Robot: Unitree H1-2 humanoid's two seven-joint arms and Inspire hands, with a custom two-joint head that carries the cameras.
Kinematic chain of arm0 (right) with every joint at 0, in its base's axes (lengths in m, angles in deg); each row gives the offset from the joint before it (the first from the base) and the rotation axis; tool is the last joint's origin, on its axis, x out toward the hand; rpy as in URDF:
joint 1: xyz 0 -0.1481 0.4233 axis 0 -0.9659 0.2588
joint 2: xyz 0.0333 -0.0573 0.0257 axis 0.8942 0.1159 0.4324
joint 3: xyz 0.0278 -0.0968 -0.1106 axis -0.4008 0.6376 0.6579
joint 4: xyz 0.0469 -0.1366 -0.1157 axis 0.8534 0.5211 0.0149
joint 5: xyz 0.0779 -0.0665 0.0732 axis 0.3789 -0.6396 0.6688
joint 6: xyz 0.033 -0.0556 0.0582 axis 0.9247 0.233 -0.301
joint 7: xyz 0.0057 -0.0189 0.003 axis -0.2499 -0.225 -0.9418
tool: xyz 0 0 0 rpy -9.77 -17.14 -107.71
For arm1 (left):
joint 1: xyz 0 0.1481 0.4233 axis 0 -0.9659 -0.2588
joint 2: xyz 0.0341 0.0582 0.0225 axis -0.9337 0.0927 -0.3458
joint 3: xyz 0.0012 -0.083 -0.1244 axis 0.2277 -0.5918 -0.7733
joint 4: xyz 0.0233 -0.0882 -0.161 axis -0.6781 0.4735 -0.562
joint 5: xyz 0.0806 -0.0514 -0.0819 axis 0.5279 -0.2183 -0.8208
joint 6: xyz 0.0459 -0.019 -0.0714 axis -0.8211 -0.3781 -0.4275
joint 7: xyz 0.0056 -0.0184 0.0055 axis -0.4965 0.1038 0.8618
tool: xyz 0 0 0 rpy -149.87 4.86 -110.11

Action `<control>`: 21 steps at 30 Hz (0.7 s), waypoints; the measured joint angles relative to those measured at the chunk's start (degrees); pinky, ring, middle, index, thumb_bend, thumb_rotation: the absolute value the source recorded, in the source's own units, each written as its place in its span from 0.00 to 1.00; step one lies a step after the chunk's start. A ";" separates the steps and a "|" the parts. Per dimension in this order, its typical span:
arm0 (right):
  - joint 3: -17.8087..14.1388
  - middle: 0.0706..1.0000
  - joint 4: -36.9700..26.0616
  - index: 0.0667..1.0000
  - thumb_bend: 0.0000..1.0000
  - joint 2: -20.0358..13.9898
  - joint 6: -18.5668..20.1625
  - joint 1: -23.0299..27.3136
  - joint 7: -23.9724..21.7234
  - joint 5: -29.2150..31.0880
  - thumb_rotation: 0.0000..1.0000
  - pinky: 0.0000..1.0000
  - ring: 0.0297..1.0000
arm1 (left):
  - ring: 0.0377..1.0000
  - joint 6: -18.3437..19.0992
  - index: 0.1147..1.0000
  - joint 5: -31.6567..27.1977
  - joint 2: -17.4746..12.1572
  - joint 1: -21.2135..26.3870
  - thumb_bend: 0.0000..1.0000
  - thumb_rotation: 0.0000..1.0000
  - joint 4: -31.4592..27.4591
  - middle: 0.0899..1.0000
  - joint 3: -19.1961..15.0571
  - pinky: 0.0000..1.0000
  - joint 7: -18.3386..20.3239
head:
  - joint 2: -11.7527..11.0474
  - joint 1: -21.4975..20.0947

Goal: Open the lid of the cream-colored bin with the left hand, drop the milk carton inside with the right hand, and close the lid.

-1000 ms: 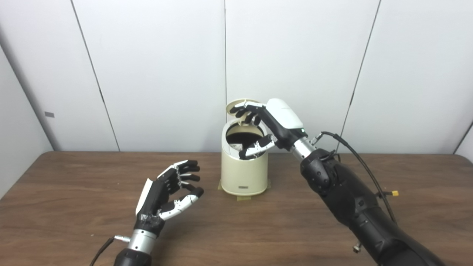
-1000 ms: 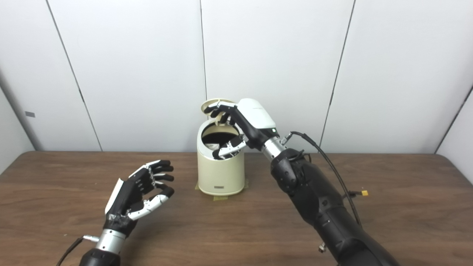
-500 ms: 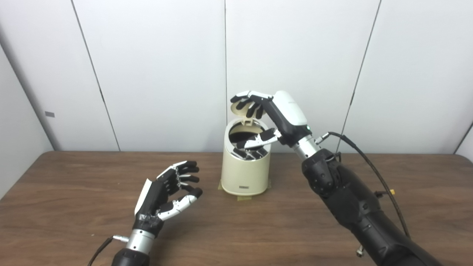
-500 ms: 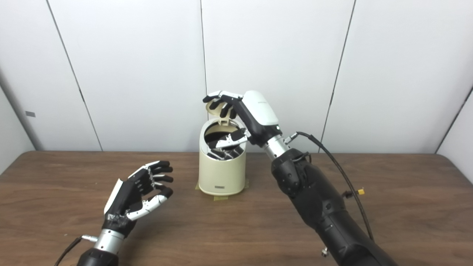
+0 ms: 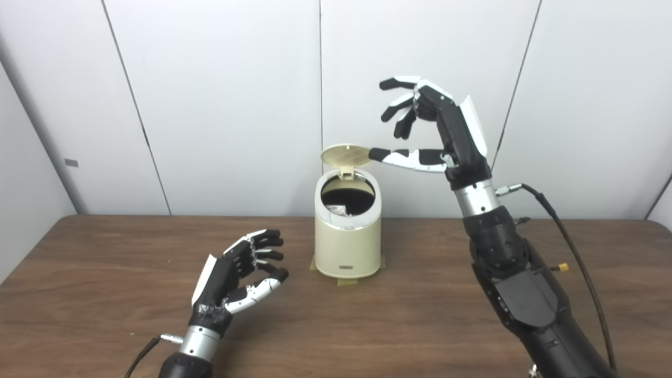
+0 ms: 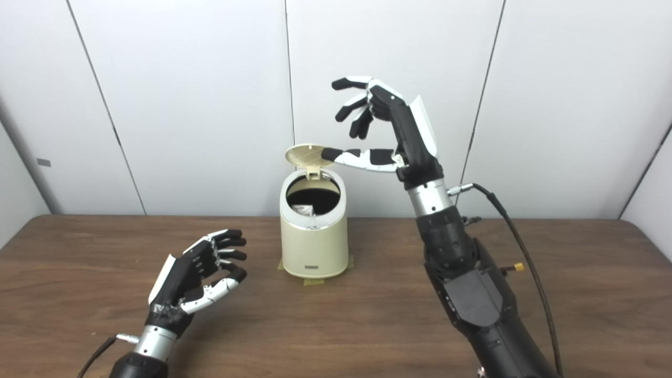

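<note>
The cream-colored bin (image 5: pixel 347 247) stands on the wooden table (image 5: pixel 105 273) at the back middle. Its round lid (image 5: pixel 345 155) is raised on its rear hinge. A pale piece of the milk carton (image 5: pixel 341 210) shows inside the dark opening. My right hand (image 5: pixel 433 126) is open and empty, raised above and to the right of the bin, its thumb reaching toward the lid's edge. My left hand (image 5: pixel 239 273) is open and empty, resting low over the table to the left of the bin.
Strips of tape (image 5: pixel 346 281) hold the bin's base to the table. A black cable (image 5: pixel 569 252) with a yellow connector runs along my right forearm. White wall panels stand close behind the table.
My right hand has lifted out of the bin's opening, up and to the right, empty. The lid stays raised. My left hand has not moved.
</note>
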 measured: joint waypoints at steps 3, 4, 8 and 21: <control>-2.83 0.44 -1.37 0.65 0.55 0.79 0.03 -2.60 -2.98 3.61 0.00 0.17 0.20 | 0.66 0.03 0.72 0.16 -0.02 -0.02 0.63 0.19 0.00 0.72 -0.01 0.56 -0.02 | 0.00 0.17; -3.81 0.44 -2.05 0.65 0.55 1.06 0.29 -3.59 -3.30 3.82 0.00 0.18 0.23 | 0.66 0.02 0.73 0.24 -0.02 -0.02 0.63 0.19 0.00 0.72 -0.01 0.56 -0.02 | 0.09 0.18; -5.26 0.70 -7.55 0.77 0.66 0.86 8.44 -7.35 -6.69 4.81 0.26 0.50 0.60 | 0.65 -0.01 0.73 0.21 -0.02 0.03 0.64 0.20 0.04 0.72 -0.06 0.55 0.01 | -0.09 -0.09; -8.42 0.88 -12.47 0.90 0.76 0.02 24.80 -21.61 -16.86 11.25 0.36 0.67 0.81 | 0.78 6.00 0.84 4.24 -1.87 -0.72 0.81 0.20 -2.22 0.83 0.77 0.68 -0.25 | -0.61 0.61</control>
